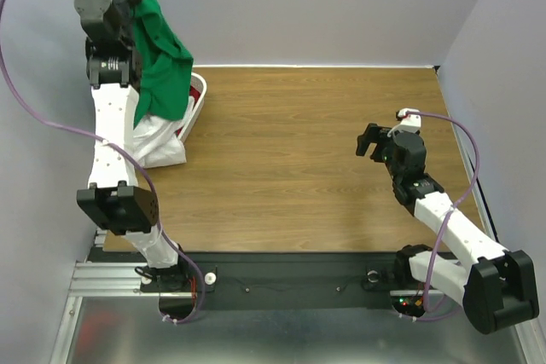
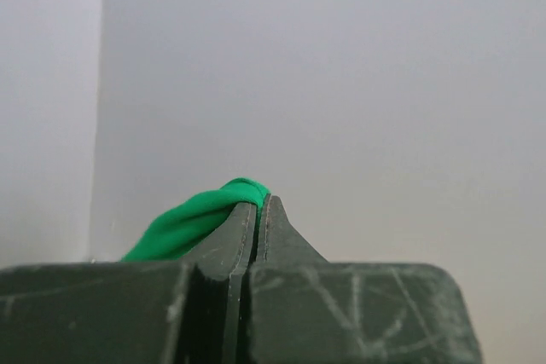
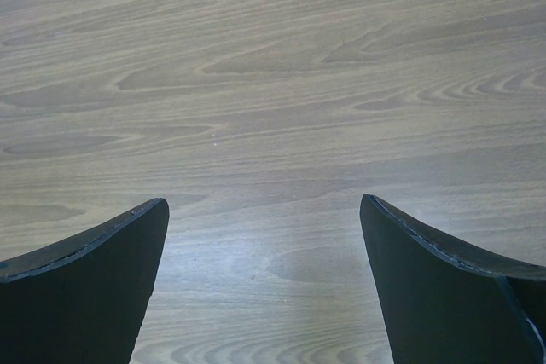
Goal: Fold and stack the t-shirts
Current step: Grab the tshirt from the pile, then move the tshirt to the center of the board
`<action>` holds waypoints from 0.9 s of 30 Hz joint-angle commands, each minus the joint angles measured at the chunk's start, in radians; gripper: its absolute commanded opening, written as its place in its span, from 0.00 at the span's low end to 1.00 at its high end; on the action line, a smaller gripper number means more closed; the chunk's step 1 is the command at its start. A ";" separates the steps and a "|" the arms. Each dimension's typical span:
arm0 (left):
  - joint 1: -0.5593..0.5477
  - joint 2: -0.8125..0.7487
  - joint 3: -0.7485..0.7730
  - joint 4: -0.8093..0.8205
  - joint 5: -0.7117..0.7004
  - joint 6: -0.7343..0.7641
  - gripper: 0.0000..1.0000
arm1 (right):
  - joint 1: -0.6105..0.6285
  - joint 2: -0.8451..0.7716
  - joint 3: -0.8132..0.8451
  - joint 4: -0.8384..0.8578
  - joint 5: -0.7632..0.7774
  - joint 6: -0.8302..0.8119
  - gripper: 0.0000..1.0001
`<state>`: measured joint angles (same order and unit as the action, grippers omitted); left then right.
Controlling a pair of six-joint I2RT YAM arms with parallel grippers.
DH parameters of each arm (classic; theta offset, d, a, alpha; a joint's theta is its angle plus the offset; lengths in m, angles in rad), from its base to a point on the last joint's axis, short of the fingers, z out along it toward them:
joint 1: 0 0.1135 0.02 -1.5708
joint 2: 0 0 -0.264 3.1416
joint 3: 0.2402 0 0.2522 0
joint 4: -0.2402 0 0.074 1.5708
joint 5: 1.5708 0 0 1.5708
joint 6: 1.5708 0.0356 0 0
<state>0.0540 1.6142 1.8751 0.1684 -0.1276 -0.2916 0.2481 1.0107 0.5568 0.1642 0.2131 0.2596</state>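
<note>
I count two arms, each with one tool: my left tool [image 2: 260, 204] and my right tool [image 3: 264, 206]. Each arm trails one purple cable, so two cables. I can make out three pieces of cloth: one green t-shirt [image 1: 162, 49], one white t-shirt [image 1: 162, 144], and one sliver of red cloth [image 1: 186, 125] in the basket, too little to identify. There is one white basket [image 1: 203, 89] and one wooden table [image 1: 290, 159].
</note>
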 commanded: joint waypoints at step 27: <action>-0.397 0.026 0.502 0.296 0.512 0.016 0.00 | -0.004 0.002 0.043 0.031 0.075 0.010 1.00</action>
<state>-0.2630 1.7157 2.2757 0.2592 0.2733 -0.2596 0.2481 1.0344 0.5568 0.1638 0.2256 0.2615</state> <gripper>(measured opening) 0.041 0.998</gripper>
